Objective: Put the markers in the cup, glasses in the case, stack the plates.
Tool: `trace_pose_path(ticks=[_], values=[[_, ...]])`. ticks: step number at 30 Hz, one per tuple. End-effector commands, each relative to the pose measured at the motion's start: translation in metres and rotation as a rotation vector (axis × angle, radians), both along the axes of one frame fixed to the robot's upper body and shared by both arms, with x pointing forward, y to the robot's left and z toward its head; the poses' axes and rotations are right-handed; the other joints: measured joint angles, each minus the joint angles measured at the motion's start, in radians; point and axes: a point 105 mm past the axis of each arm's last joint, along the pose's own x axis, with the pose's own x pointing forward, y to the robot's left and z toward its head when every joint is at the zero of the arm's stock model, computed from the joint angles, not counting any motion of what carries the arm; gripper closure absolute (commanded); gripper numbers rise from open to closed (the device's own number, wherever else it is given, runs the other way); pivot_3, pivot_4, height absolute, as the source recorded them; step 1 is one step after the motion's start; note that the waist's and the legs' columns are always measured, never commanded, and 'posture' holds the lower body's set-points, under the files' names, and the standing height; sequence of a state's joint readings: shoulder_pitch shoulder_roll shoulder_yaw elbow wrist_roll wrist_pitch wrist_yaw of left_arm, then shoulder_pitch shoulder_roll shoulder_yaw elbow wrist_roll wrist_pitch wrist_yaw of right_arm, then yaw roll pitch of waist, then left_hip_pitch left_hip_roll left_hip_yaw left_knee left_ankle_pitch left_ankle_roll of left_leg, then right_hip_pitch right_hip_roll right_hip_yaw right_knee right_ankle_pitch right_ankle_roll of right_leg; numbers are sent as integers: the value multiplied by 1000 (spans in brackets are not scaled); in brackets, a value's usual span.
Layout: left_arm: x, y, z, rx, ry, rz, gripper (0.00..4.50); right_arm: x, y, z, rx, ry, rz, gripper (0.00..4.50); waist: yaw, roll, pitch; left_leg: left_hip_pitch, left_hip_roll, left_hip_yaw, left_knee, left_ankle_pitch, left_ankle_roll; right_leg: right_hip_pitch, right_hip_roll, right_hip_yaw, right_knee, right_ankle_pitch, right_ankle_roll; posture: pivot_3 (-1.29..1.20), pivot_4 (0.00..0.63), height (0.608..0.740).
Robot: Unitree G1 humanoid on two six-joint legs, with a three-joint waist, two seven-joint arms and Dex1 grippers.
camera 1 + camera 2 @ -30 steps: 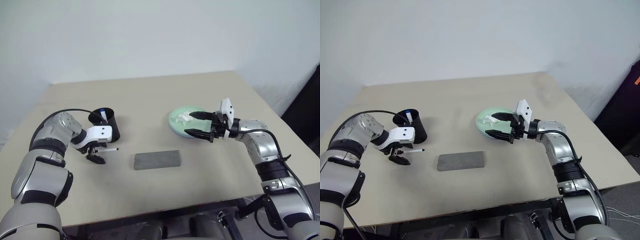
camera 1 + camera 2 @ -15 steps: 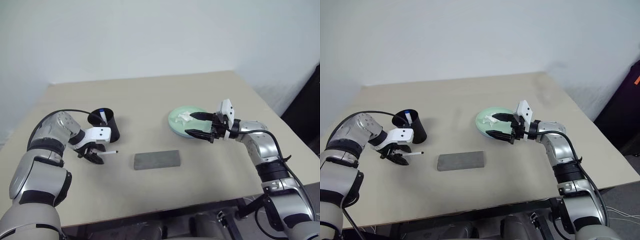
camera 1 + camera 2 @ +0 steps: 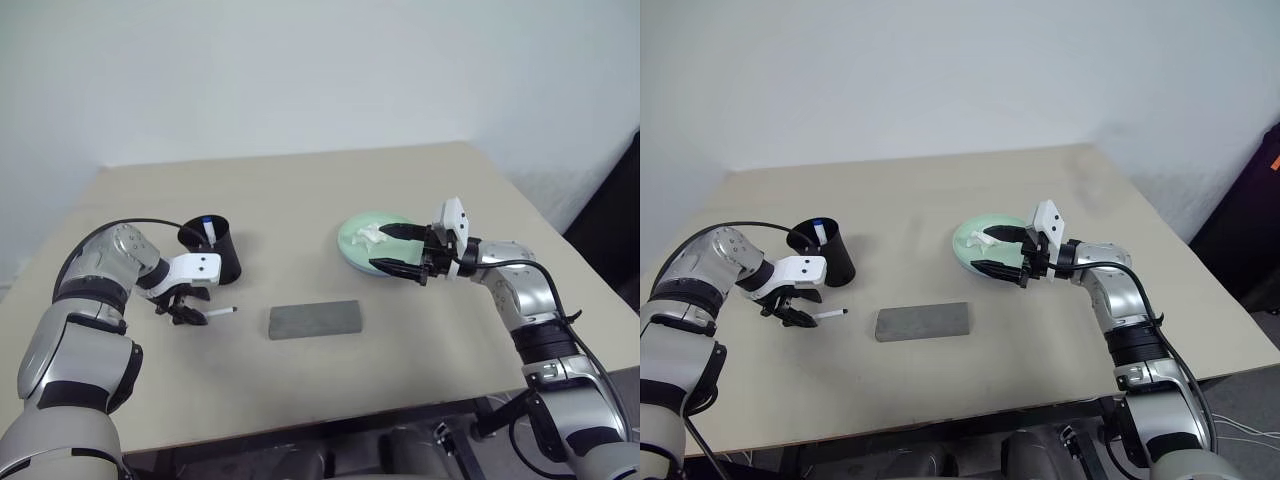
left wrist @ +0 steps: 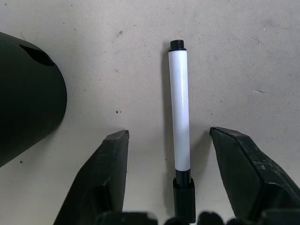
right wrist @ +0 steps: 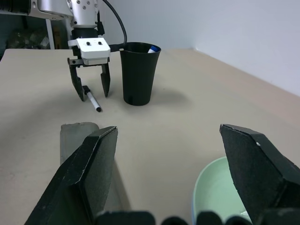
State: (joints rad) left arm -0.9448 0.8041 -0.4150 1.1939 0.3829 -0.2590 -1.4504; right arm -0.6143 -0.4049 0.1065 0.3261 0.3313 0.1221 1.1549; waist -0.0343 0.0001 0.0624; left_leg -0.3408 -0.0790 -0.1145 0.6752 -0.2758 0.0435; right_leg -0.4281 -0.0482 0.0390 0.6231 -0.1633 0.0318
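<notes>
Left gripper stands over the black-capped marker, pointing steeply down, fingers parted on either side of the barrel with a clear gap showing each side; no contact is seen, so the marker is straddled, not held. Marker lies flat on the table, just beside the cup but apart from it. Judged light, rigid and smooth-barrelled: likely to roll or slip if pinched off-centre. Recommended hold is across the white barrel near mid-length, square to its axis.

Cup stands upright and already carries the blue-capped marker, leaning at the rim. Being light plastic, it could tip if knocked; approach to the rim is better from above than from the side.

Case lies closed and flat at table centre, well apart from the cup, leaving open surface between them.

Mint green plate sits further right with the glasses resting on it; the blue plate cannot be made out separately. Frame is judged thin and fragile.

Right gripper hovers level at the plate's rim, jaws wide and holding nothing. Table edges lie well clear of all items.
</notes>
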Motion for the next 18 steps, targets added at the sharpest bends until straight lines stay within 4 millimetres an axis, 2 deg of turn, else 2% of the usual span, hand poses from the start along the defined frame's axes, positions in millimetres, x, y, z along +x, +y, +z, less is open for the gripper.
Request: trace_pose_path(ticks=[1,13,18], values=[[1,4,6,-3,-28,2,2179,2,3,17,14,-66,9,715,0,0,0,0,0,0,0,0,0,0,0,0,0,0,0,0,0,740],[16,-4,25,-22,-139,-50,2179,2,4,16,14,-67,15,715,0,0,0,0,0,0,0,0,0,0,0,0,0,0,0,0,0,740],[12,-6,27,-21,-118,-82,2179,2,5,16,16,-68,17,715,0,0,0,0,0,0,0,0,0,0,0,0,0,0,0,0,0,740]])
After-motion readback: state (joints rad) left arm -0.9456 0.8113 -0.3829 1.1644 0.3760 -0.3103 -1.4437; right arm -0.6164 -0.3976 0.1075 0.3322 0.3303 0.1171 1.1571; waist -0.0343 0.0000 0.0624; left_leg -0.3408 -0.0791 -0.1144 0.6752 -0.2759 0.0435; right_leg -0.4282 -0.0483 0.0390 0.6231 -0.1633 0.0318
